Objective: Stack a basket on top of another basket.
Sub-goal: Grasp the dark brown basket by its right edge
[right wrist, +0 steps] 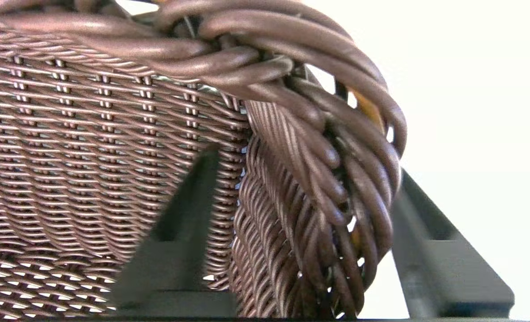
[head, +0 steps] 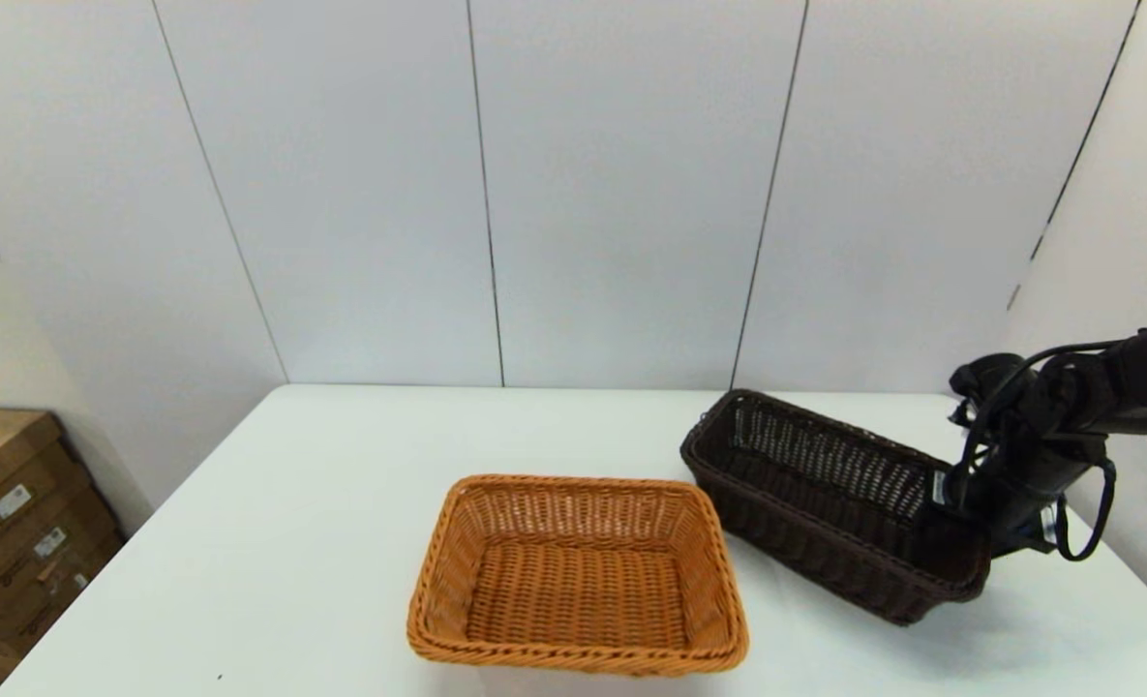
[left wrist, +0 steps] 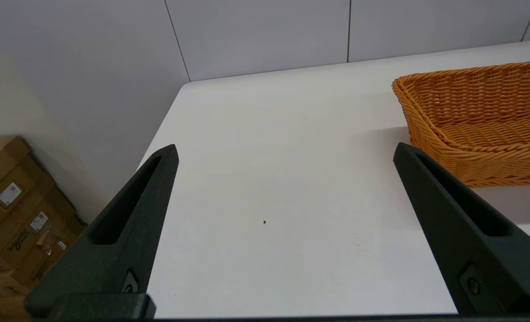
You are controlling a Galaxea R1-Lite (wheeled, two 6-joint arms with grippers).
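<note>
Dark brown basket [head: 830,503]: flat, set at an angle at desk [head: 292,542] 3 o'clock, right end wall between right pincer's closing fingers. Orange-tan basket [head: 578,576]: flat, 6 o'clock, just beside. Left pincer [left wrist: 287,228]: wide, holding nothing, above bare desk at 9 o'clock.

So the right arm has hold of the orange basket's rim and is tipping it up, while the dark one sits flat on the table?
No, neither basket is being tipped up. In the head view the right gripper straddles the rim of the dark basket, which sits flat; the right wrist view shows its fingers either side of that wall. The orange basket sits flat on the table.
</note>
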